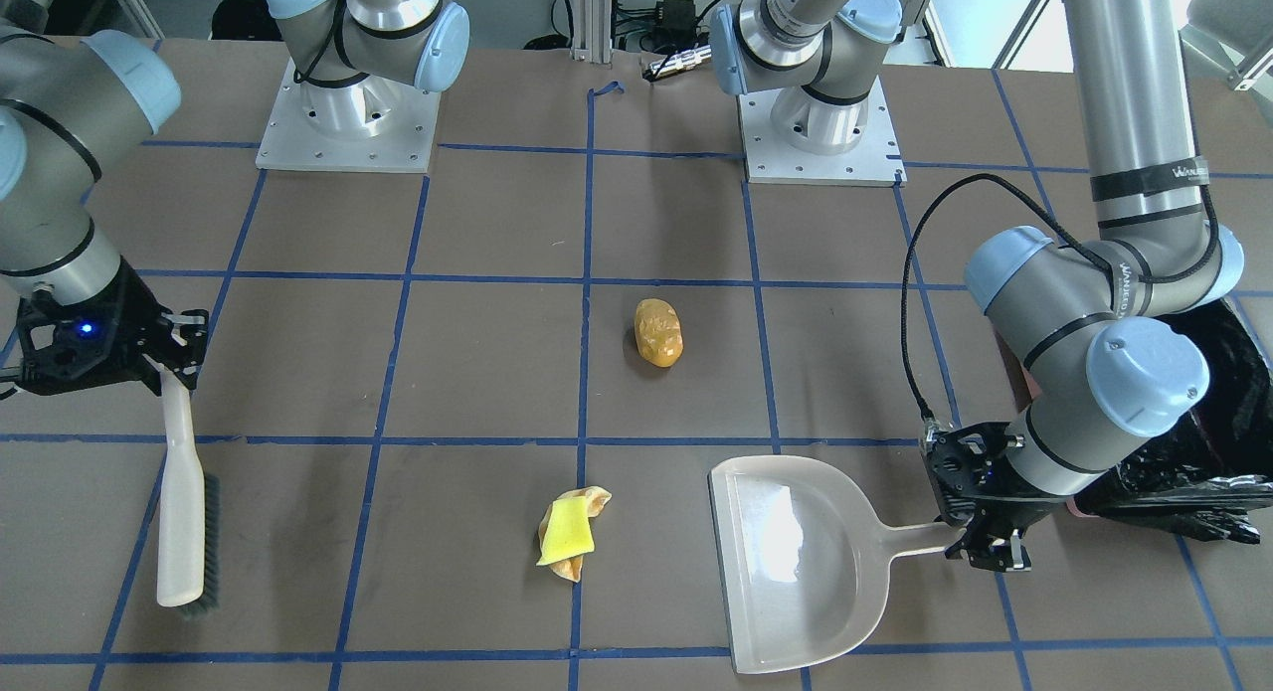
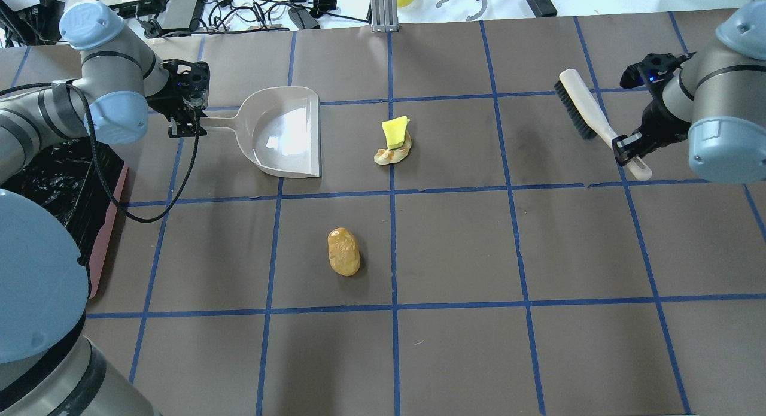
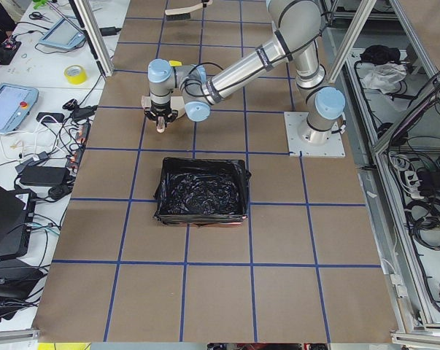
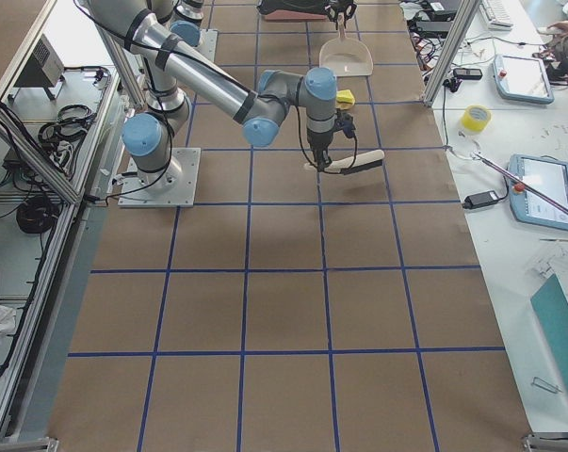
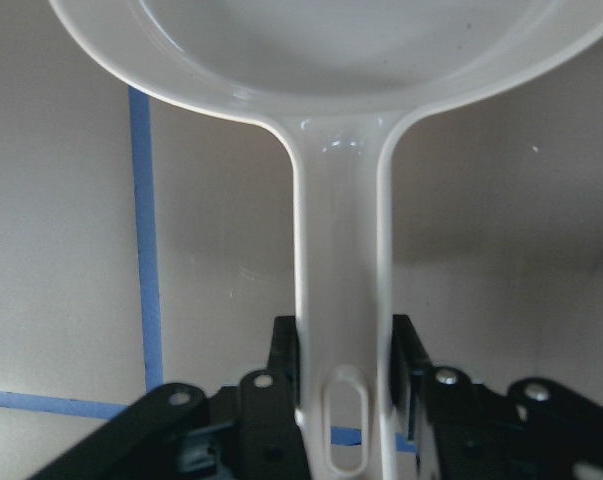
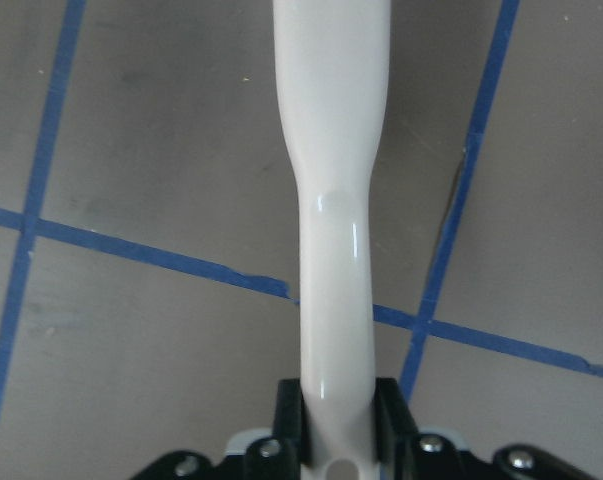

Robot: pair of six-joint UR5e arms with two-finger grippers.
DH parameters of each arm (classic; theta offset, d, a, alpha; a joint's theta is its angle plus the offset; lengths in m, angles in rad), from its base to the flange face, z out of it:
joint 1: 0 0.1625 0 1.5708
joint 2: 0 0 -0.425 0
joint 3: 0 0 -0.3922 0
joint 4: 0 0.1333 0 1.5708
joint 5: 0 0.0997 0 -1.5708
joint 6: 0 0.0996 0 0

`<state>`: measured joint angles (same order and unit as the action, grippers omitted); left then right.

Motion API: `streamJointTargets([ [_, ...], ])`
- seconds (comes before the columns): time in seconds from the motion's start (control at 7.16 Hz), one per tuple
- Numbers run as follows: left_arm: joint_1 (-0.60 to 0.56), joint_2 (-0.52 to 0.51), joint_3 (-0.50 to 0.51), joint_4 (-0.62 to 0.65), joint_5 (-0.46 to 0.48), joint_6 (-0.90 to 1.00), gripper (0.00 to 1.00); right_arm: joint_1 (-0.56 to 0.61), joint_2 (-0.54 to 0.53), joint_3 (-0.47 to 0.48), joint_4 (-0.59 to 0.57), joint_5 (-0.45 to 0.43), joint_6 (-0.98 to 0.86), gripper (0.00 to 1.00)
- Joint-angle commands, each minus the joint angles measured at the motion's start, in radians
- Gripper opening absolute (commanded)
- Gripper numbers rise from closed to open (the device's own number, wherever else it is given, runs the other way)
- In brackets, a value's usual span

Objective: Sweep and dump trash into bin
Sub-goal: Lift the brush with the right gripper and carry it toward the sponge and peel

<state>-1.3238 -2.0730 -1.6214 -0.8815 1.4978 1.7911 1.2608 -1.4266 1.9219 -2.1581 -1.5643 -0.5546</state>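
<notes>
At the far left edge the bin (image 2: 109,224), a pink box lined with crinkly black plastic, sits partly hidden under the left arm. Just beyond it the left claw (image 2: 187,121) is closed on the end of the dustpan handle (image 2: 218,120), a jaw on each side. The beige dustpan (image 2: 284,131) lies on the worktop (image 2: 455,242) with its straight open lip facing right. A narrow strip of bare surface separates that lip from the trash: a yellow-green sponge block (image 2: 395,131) resting on a tan ring (image 2: 392,154), both on a blue tape line. The golden-brown roll (image 2: 343,252) lies alone, nearer the robot, well apart from the rest. A wide stretch of worktop runs right from there to the brush (image 2: 583,114), dark bristles turned left, its pale handle clamped in the right claw (image 2: 628,146) near the right edge; whether the bristles touch down I cannot tell. The surface is matte brown, squared off by blue tape. Past its far edge, cables and small devices crowd a white bench
</notes>
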Motion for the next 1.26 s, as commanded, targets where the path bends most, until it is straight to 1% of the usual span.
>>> streamJointTargets([
  [0.0, -0.009, 0.007, -0.002, 0.004, 0.04, 0.017, 0.0, 0.15, -0.009, -0.015, 0.021, -0.003, 0.247, 0.06],
  [0.28, -0.012, 0.008, -0.008, 0.022, 0.044, 0.077, 0.0, 0.303, -0.002, -0.021, 0.005, -0.002, 0.483, 0.07],
  [0.42, -0.014, 0.007, -0.006, 0.021, 0.045, 0.079, 0.0, 0.363, 0.015, -0.039, 0.007, -0.002, 0.577, 0.07],
  [0.56, -0.014, 0.008, -0.006, 0.021, 0.051, 0.08, 0.0, 0.418, 0.029, -0.055, 0.009, -0.002, 0.666, 0.09],
  [0.7, -0.015, 0.007, -0.008, 0.021, 0.052, 0.08, 0.0, 0.471, 0.064, -0.061, 0.011, -0.005, 0.756, 0.09],
  [0.84, -0.015, 0.005, -0.006, 0.022, 0.052, 0.08, 0.0, 0.509, 0.099, -0.063, 0.014, 0.035, 0.792, 0.09],
  [1.12, -0.02, 0.005, -0.003, 0.022, 0.052, 0.079, 0.0, 0.592, 0.149, -0.098, 0.009, 0.037, 0.87, 0.09],
])
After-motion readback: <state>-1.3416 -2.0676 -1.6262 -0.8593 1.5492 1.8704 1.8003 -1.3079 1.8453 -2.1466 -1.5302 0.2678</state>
